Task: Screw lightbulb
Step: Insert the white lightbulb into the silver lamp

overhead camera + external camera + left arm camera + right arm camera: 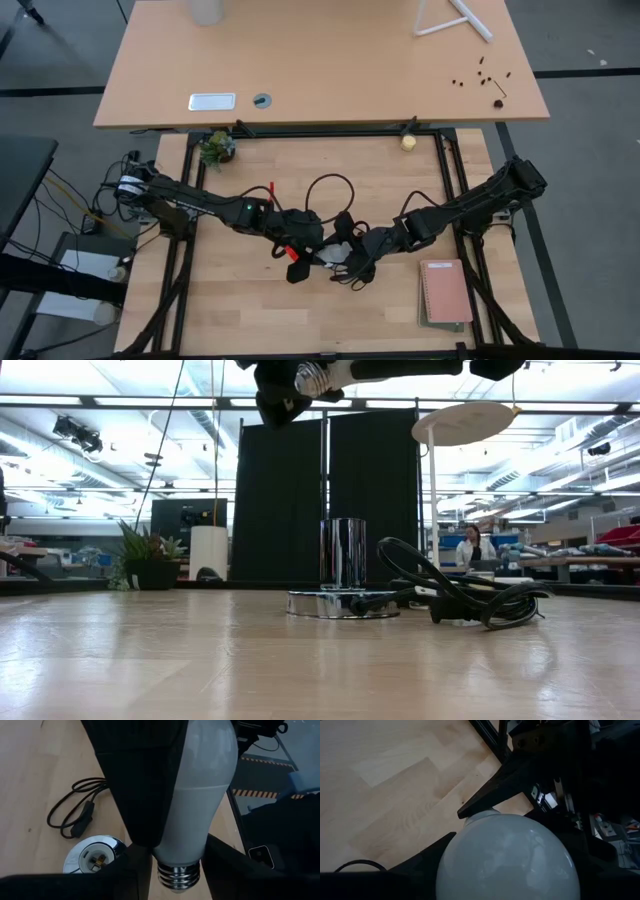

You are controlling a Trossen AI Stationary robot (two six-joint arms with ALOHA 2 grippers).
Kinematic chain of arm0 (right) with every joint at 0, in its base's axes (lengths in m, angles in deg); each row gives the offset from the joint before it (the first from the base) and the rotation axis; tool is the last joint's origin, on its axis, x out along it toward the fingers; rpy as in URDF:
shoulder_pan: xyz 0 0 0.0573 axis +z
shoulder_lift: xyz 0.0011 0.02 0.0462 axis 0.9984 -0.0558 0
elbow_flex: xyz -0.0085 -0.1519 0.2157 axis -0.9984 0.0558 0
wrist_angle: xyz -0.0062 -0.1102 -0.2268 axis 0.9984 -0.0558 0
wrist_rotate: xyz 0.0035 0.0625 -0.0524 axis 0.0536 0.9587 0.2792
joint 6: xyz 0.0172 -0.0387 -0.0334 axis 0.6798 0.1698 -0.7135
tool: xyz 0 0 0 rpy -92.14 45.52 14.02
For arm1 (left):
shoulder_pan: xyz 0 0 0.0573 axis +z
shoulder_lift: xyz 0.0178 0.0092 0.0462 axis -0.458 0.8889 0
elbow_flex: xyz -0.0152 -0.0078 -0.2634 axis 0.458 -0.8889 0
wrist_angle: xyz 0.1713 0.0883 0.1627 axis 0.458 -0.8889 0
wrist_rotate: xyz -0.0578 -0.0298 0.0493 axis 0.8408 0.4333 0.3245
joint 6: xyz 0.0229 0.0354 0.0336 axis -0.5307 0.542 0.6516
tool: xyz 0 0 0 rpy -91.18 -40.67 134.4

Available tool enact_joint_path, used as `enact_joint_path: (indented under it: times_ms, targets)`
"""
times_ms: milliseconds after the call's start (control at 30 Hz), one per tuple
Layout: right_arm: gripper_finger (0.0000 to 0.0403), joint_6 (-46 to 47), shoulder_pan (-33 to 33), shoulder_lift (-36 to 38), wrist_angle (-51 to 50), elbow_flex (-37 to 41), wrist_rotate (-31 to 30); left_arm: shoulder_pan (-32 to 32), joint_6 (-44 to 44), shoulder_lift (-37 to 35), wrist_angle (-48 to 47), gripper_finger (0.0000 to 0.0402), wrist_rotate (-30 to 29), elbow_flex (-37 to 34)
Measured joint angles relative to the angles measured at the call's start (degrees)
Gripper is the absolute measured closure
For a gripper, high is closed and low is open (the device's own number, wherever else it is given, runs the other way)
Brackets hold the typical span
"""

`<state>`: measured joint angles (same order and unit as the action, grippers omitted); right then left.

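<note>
The white lightbulb hangs in mid-air over the table's middle, between my two grippers. Its screw base points toward my left arm and its round end toward my right arm. My left gripper comes from the table's left and is shut on the bulb. My right gripper comes from the right and closes around the round end. The chrome socket disc rests flat on the table below, its black cord looped beside it. My left gripper pinches the bulb's narrow neck, just above the screw base, between its two fingers. It comes slanting down from the table's left. The bulb is lifted clear of the table and lies roughly level. My right gripper has the bulb's round end between its two fingers, one on each side. One finger lies along the bulb's side, reaching almost to the neck. It comes slanting down from the table's right.
A pinkish notebook lies near the right front. A small plant and a yellowish ball sit at the far edge, before a large desk. The cord coils right of the socket.
</note>
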<state>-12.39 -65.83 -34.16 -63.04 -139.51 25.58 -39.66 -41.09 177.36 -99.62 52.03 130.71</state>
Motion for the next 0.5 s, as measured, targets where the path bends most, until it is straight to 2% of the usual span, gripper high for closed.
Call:
enact_joint_path:
  times_ms: [133,333,500]
  targets:
    - [0.0125,0.9,0.0,0.0,-0.1,0.0,0.0,0.0,-0.2,0.0,-0.2,0.0230,-2.3,0.0]
    - [0.0134,3.9,0.3,0.0,-0.5,0.0,0.0,0.0,0.4,0.0,-2.0,0.0178,-4.3,0.0]
    - [0.0131,5.1,0.2,0.0,-2.7,0.0,0.2,0.0,2.2,0.0,-5.5,0.0164,-5.6,0.0]
